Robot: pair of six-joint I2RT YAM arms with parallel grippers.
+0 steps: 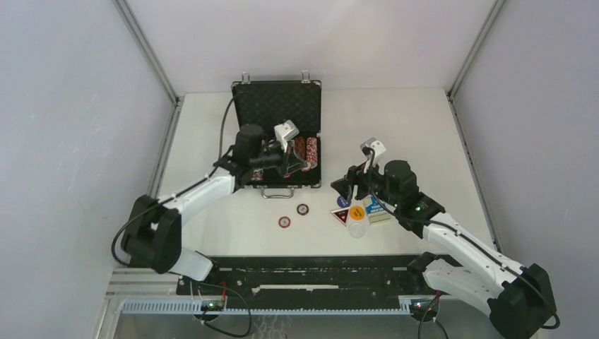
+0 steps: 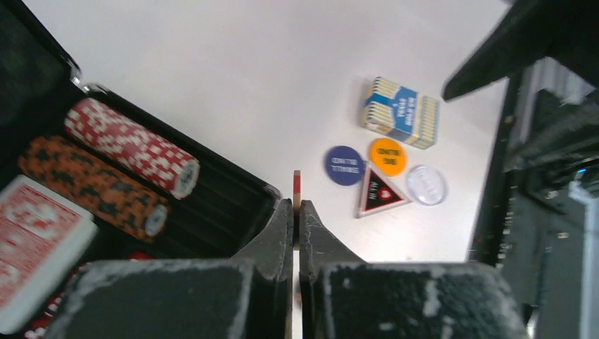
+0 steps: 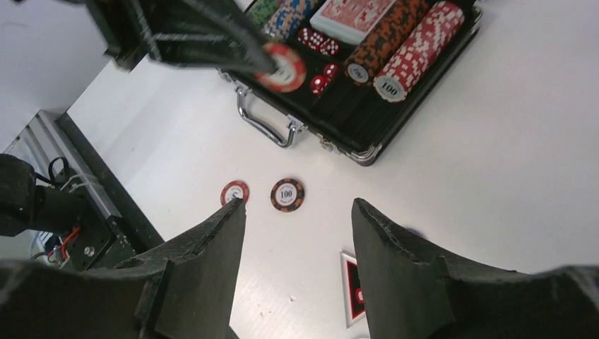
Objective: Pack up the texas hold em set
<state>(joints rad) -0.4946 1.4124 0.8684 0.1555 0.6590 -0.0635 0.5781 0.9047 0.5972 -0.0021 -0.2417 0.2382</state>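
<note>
The black case (image 1: 277, 86) lies open at the back centre of the table, holding a red-white chip roll (image 2: 131, 146), an orange-black roll (image 2: 92, 185), a red deck (image 2: 35, 244) and red dice (image 3: 319, 42). My left gripper (image 2: 297, 206) hovers over the case's front right corner, shut on a red poker chip (image 3: 282, 68) held on edge. My right gripper (image 3: 298, 203) stands open and empty above the table. Just ahead of it lie a red chip (image 3: 234, 192) and a black-orange chip (image 3: 287, 194).
Right of the case lie a blue deck (image 2: 400, 111), a blue button (image 2: 344, 165), an orange button (image 2: 387, 156), a triangular button (image 2: 379, 192) and a clear disc (image 2: 426, 185). The case handle (image 3: 265, 123) points toward the arms. White walls enclose the table.
</note>
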